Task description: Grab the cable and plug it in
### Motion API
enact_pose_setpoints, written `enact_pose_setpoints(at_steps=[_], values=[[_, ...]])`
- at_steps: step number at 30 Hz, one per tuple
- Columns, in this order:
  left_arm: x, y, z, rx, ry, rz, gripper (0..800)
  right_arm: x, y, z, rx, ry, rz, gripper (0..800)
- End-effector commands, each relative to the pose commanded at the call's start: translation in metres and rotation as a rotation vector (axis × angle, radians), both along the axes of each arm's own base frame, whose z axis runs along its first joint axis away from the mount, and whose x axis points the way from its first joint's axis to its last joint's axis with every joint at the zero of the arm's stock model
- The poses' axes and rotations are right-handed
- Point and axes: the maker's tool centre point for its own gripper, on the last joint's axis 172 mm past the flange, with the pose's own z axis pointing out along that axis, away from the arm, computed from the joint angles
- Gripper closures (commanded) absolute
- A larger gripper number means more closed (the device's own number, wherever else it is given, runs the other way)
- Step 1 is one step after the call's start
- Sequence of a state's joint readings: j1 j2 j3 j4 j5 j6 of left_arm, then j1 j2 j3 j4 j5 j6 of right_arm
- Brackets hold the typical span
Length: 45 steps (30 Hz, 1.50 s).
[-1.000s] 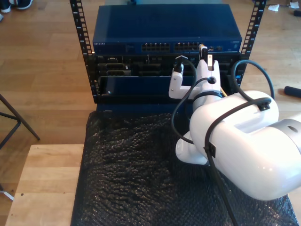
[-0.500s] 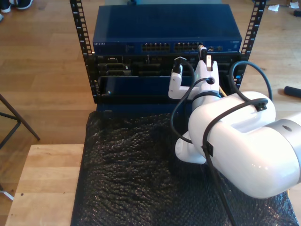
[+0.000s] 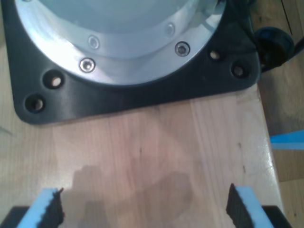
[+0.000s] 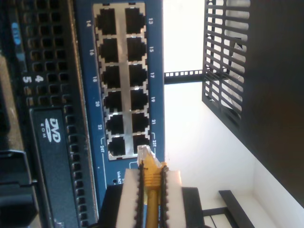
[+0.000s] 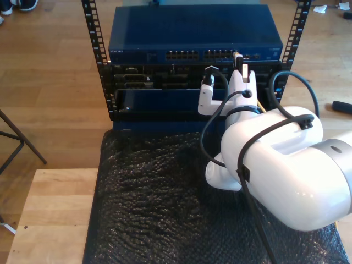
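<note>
Landmark: the blue network switch [image 5: 195, 38], mounted at the top of a black rack [image 5: 96, 55]; every place below is given relative to it.
My second gripper [image 4: 151, 173]: its two pale fingers [image 4: 130, 199] are closed narrowly on the cable, one on each side, directly in front of the switch's port block. In the exterior view it [image 5: 239, 65] stands at the switch's front face, toward that view's right end of the port rows.
Cable [image 4: 151, 190]: the yellow-orange line runs between my second gripper's fingers toward the switch.
Plug [image 4: 144, 153]: the small clear end of the cable lies just at the mouth of the last port in the row numbered 13 to 23; whether it is seated inside I cannot tell.
Port block [image 4: 121, 80]: two rows of dark square sockets on the switch face, numbered 13 to 24.
Second arm [image 5: 280, 165]: a large white body in front of the switch, over the black bubble-wrap sheet [image 5: 154, 209], with black arm cables [image 5: 242, 165] looped around it.
My first gripper [image 3: 142, 209]: its blue-padded fingertips [image 3: 47, 204] stand wide apart with nothing between them, over a pale wooden tabletop [image 3: 152, 152].
Base plate [image 3: 137, 90]: a black bolted plate with a metal ring on the tabletop, ahead of my first gripper.
</note>
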<state>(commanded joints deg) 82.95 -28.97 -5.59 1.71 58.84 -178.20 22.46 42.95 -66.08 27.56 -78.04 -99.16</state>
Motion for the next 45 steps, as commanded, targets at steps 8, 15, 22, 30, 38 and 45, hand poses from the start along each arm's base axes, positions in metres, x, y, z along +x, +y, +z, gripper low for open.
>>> enact_pose_setpoints(at_steps=[8, 15, 22, 30, 38, 45], values=[[0.000, 0.000, 0.000, 0.000, 0.000, 0.000, 0, 0.000, -0.002, -0.001, 0.000, 0.001, -0.002, 800], [0.000, 0.000, 0.000, 0.000, 0.000, 0.000, 0, -0.002, -0.009, -0.001, 0.001, -0.007, -0.010, 800], [0.000, 0.000, 0.000, 0.000, 0.000, 0.000, 0, -0.004, -0.007, -0.007, -0.017, -0.019, 0.008, 800], [0.000, 0.000, 0.000, 0.000, 0.000, 0.000, 0, -0.005, -0.003, -0.003, -0.021, -0.031, 0.020, 800], [0.000, 0.000, 0.000, 0.000, 0.001, -0.001, 0, -0.003, -0.006, 0.001, -0.018, -0.041, 0.016, 800], [0.000, 0.000, 0.000, 0.000, 0.000, 0.000, 0, -0.001, -0.006, 0.005, -0.014, -0.050, 0.016, 800]])
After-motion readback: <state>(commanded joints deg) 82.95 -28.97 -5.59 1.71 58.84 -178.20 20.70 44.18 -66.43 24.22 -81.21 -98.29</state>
